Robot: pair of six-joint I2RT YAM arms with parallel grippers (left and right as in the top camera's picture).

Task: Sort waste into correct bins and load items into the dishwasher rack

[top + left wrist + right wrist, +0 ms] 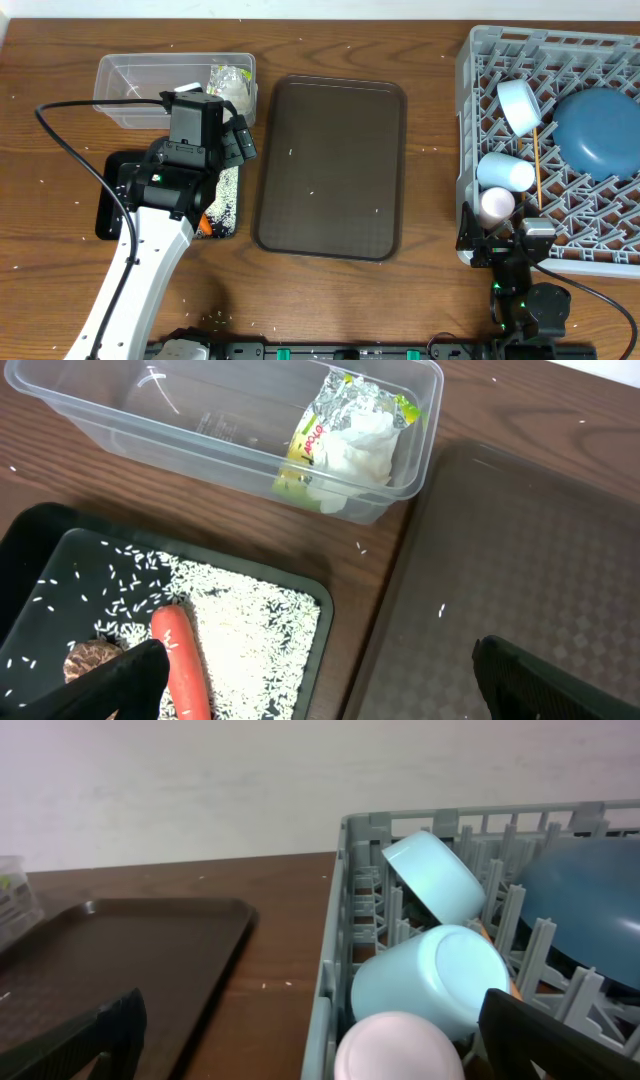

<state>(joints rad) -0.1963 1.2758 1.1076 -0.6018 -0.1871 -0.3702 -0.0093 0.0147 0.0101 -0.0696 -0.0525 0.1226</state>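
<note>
While the left arm covers most of the black tray (110, 215) by the table's left edge, the wrist view shows its firm, smooth carrot (180, 660), best pinched mid-length. A brown lump (88, 657) sits half behind a finger, amid rice (245, 630) too loose to pinch. The left gripper (315, 670) hangs wide open and empty above. A soft tissue (355, 445) and wrapper (300, 460) lie in the clear tub (130, 85). At the right edge, the rack (470, 60) holds cups and bowls, and the right gripper (503, 238) gapes empty at its near corner.
</note>
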